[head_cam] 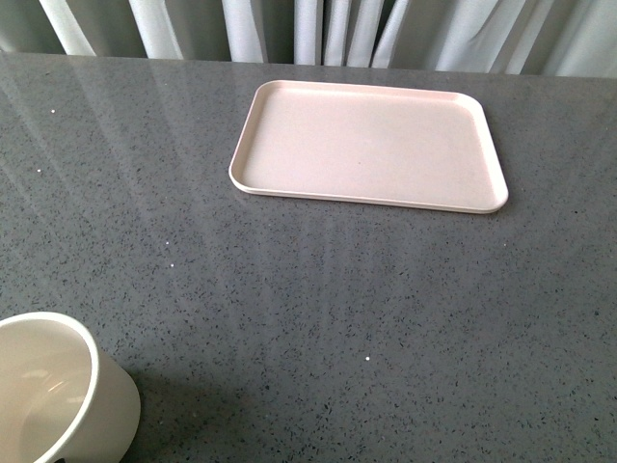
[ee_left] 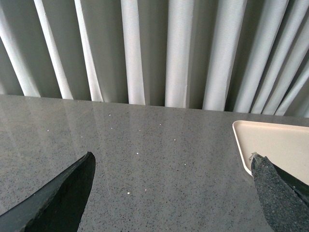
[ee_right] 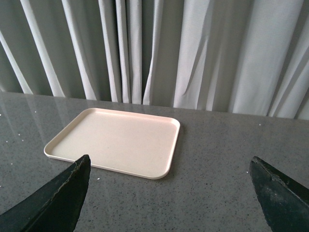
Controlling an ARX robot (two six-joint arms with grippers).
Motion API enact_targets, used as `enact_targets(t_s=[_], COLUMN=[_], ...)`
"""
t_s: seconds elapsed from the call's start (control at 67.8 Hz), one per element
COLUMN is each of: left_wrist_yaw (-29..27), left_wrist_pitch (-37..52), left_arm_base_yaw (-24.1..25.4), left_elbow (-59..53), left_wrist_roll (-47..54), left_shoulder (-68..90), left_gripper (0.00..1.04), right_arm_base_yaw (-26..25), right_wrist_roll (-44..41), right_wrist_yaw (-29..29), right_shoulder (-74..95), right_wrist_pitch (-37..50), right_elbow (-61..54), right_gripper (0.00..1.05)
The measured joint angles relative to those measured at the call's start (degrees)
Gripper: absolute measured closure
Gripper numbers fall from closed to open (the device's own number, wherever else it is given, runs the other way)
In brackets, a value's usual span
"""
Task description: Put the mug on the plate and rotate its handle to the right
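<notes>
The mug [head_cam: 53, 391] stands on the grey speckled table [head_cam: 289, 309] at the near left of the front view, cut off by the picture's edge. Only its cream rim and part of its wall show, and its handle is out of sight. The plate [head_cam: 366, 145] lies flat at the far side, a little right of centre, with its back rim near the table's edge, where the pale curtain [head_cam: 318, 29] hangs. Mug and plate are well apart — a broad stretch of bare tabletop runs between them.

The left gripper [ee_left: 172, 155] has its dark fingers [ee_left: 58, 203] spread wide above the table, with one rounded corner of the plate just beside one fingertip. The right gripper [ee_right: 170, 158] is spread just as wide and holds nothing — the whole plate shows between its fingers [ee_right: 53, 203].
</notes>
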Motion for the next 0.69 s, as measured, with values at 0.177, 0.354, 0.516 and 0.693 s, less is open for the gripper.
enact_targets(t_s=[0.177, 0.354, 0.516, 0.693], left_wrist_yaw=[0.00, 0.00, 0.00, 0.00], left_wrist_pitch=[0.00, 0.00, 0.00, -0.02], left_arm_base_yaw=[0.00, 0.00, 0.00, 0.00], left_elbow=[0.00, 0.00, 0.00, 0.00], left_wrist_roll=[0.00, 0.00, 0.00, 0.00], left_shoulder=[0.00, 0.00, 0.00, 0.00], left_gripper=[0.09, 0.09, 0.09, 0.09], right_arm_base_yaw=[0.00, 0.00, 0.00, 0.00], right_wrist_roll=[0.02, 0.00, 0.00, 0.02], right_wrist_yaw=[0.00, 0.00, 0.00, 0.00], right_shoulder=[0.00, 0.00, 0.00, 0.00], right_wrist_pitch=[0.00, 0.00, 0.00, 0.00], right_elbow=[0.00, 0.00, 0.00, 0.00], right_gripper=[0.09, 0.09, 0.09, 0.09])
